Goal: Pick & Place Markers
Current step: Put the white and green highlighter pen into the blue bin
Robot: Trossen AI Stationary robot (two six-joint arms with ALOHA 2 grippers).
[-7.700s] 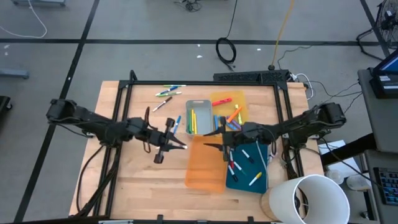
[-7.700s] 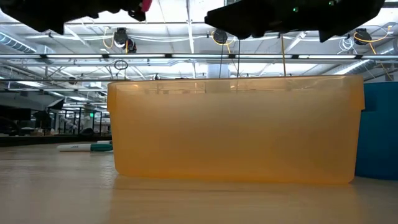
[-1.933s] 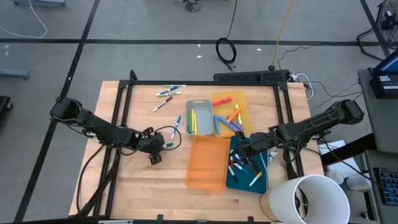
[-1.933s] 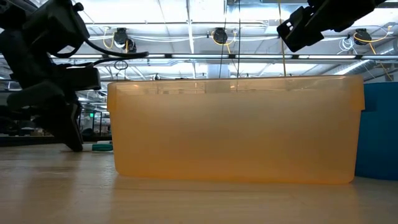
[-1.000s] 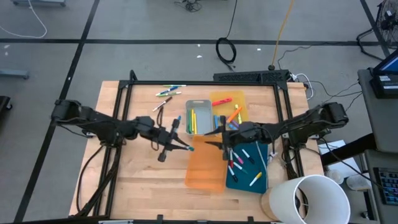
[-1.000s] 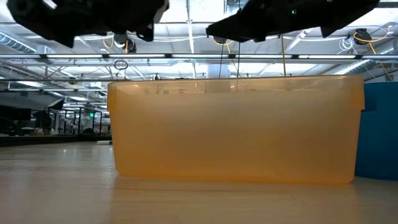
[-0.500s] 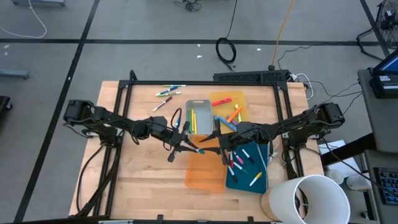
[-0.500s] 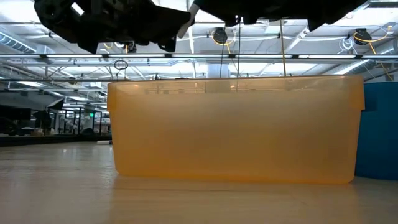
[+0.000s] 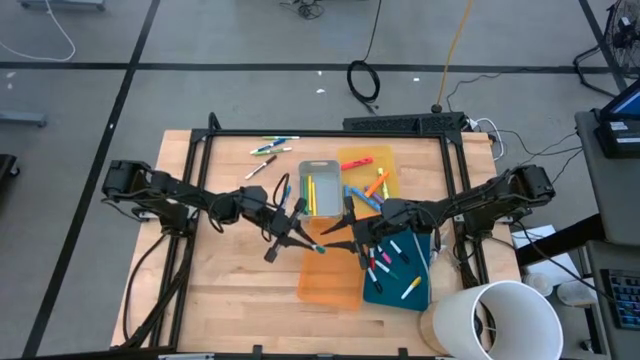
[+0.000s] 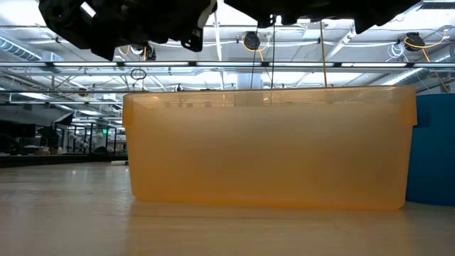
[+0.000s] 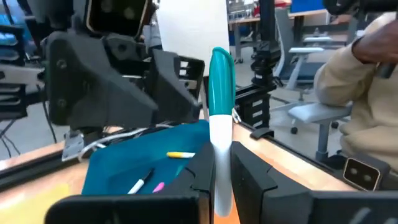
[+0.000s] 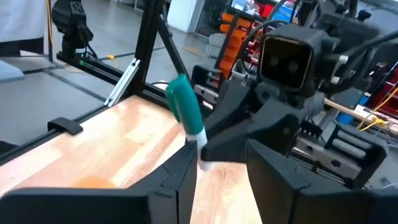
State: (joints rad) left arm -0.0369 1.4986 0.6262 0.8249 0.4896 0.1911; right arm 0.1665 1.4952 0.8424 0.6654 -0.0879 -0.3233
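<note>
A marker (image 11: 220, 81) with a white barrel and a teal cap is held in the air by my left gripper (image 11: 219, 186), which is shut on it. In the high view this gripper (image 9: 300, 238) hovers over the far end of the orange tray (image 9: 330, 272). My right gripper (image 9: 338, 232) faces it from the table's right. It is open, and its fingers (image 12: 186, 177) stand beside the marker's capped end (image 12: 185, 106). Whether they touch it I cannot tell. Several more markers lie in the teal tray (image 9: 418, 292). My left gripper pinches the marker's white barrel (image 11: 219, 152) between its two fingers. It comes level from the table's left, and the marker lies along the fingers. The teal cap sticks out ahead of the fingertips. The marker is lifted clear, above the orange tray.
A grey tray (image 9: 320, 165) and a yellow tray (image 9: 390, 162) with markers stand beyond the orange one. Loose markers (image 9: 268, 148) lie near the table's far edge. A white cylinder (image 9: 495, 320) stands at the near right corner. The orange tray (image 10: 270, 149) fills the low view.
My left gripper has carried the marker toward the table's right and slightly nearer, from beside the orange tray to over its far end, close up to my right gripper. It shut on the marker just before that.
</note>
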